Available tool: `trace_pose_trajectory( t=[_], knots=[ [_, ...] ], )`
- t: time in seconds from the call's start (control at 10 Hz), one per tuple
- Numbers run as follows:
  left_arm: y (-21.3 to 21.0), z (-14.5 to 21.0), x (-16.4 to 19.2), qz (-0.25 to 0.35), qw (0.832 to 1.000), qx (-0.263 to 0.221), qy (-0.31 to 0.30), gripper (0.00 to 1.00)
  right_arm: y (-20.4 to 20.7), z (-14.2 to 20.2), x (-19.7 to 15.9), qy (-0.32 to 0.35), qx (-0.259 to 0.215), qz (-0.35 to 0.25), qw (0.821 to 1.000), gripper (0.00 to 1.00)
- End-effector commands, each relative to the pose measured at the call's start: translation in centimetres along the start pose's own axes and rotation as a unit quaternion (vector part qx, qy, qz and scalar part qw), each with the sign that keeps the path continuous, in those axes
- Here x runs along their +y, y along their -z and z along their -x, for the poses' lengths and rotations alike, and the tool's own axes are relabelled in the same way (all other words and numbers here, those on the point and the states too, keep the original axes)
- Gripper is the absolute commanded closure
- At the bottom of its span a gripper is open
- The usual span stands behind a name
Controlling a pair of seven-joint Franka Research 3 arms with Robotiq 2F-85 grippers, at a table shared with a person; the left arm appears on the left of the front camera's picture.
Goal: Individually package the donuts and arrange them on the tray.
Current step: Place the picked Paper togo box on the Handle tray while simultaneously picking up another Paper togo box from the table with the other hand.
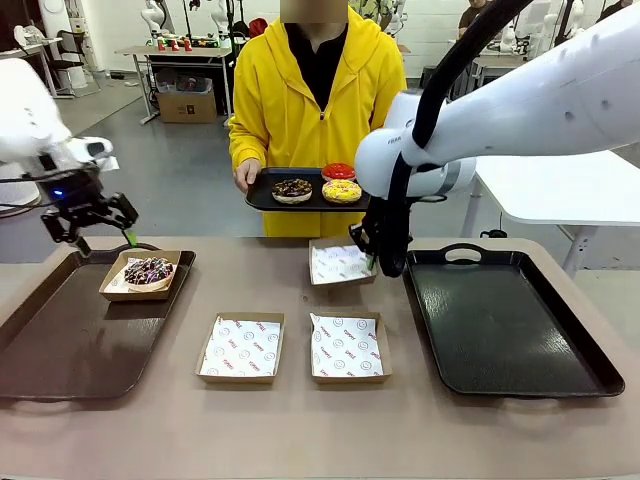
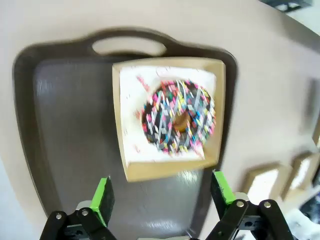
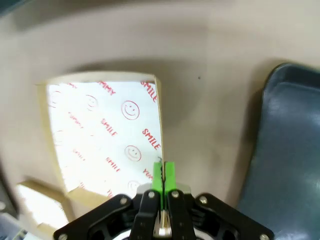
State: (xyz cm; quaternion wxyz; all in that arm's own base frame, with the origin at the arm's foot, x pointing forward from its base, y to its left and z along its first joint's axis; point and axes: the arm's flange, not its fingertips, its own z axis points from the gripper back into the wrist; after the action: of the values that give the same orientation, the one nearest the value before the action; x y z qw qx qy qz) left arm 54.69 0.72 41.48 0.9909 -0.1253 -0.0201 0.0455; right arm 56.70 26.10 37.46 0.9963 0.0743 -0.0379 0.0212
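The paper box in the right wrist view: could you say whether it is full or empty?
Empty: the box has a bare smiley-printed liner, no donut inside.

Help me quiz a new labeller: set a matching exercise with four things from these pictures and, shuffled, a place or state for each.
Things
1. sprinkled donut
2. red donut
3. right gripper
4. left gripper

Places or states
A. on the person's tray
B. shut on the rim of the far box
C. in a box on the left tray
D. open, above the left tray

Pairs: 1-C, 2-A, 3-B, 4-D
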Motion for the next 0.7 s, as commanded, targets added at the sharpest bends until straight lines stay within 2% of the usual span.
trace_pose_trajectory(
  t=[0.0,0.1,0.3,0.4,0.6],
  knots=[
    [-3.8,4.7,3.4,0.084,0.996,-0.009,-0.002,0.00,-4.8,2.1,0.1,0.003,-0.017,-0.007,1.000,1.00],
    [-5.7,7.5,5.8,0.153,0.988,-0.022,0.003,0.00,-7.0,2.2,0.3,0.007,-0.025,-0.008,1.000,1.00],
    [-6.9,11.1,9.5,0.256,0.966,-0.044,0.008,0.00,-9.8,1.6,0.4,0.024,-0.025,-0.014,0.999,1.00],
    [-7.0,12.7,11.9,0.306,0.950,-0.061,-0.004,0.00,-10.6,1.2,0.5,0.031,-0.023,-0.014,0.999,1.00],
    [-7.0,14.5,17.3,0.386,0.920,-0.051,-0.047,0.00,-11.2,0.3,0.6,0.051,-0.012,-0.016,0.998,1.00]
  ],
)
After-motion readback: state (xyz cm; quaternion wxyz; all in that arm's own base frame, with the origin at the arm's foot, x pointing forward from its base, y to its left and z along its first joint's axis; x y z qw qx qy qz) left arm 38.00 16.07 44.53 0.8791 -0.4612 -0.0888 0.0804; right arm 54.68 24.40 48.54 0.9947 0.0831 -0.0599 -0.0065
